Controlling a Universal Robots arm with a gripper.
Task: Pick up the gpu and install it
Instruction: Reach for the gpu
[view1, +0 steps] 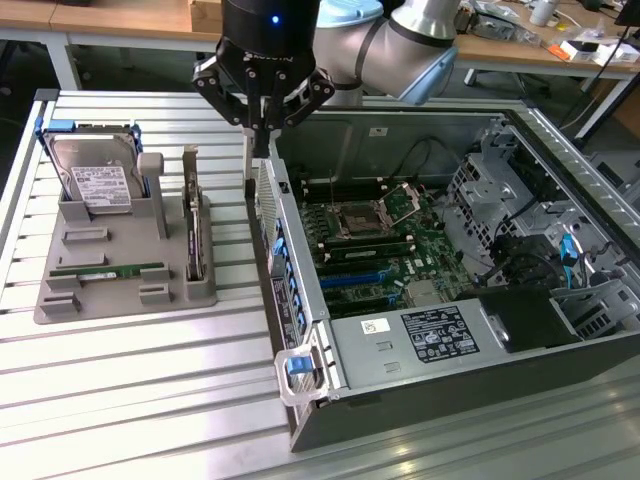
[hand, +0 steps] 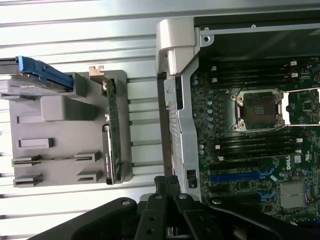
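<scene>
Nearest us in the exterior view, the ribbed aluminium bench (view1: 120, 400) carries the open black and silver computer case (view1: 420, 390). Its green motherboard (view1: 380, 250) lies bare inside.

At nine o'clock of the case sits the grey plastic parts tray (view1: 110, 240). A long narrow green memory stick (view1: 108, 270) lies along the tray's near edge. The gpu (view1: 193, 225), a thin green card with a silver metal bracket, stands on edge in the tray's slot beside the case wall, not yet lifted. Farther back in the tray leans the silver hard drive with a white label (view1: 98, 185).

Beyond that, the black pincer (view1: 260, 138) hangs over the far end of the case's side wall, at about one o'clock of the card. Its fingers are pressed together and we see nothing between them; the wrist view shows the same closed, empty tips (hand: 167, 184).

We judge the risks plain. Closed fingers cannot straddle the card, and a straight descent from here would strike the case wall's top edge. The pincer also sits close to the case wall, and a sideways move could clip it. The card is thin and upright, so an off-centre grip could tilt it or jam it in the slot.
</scene>
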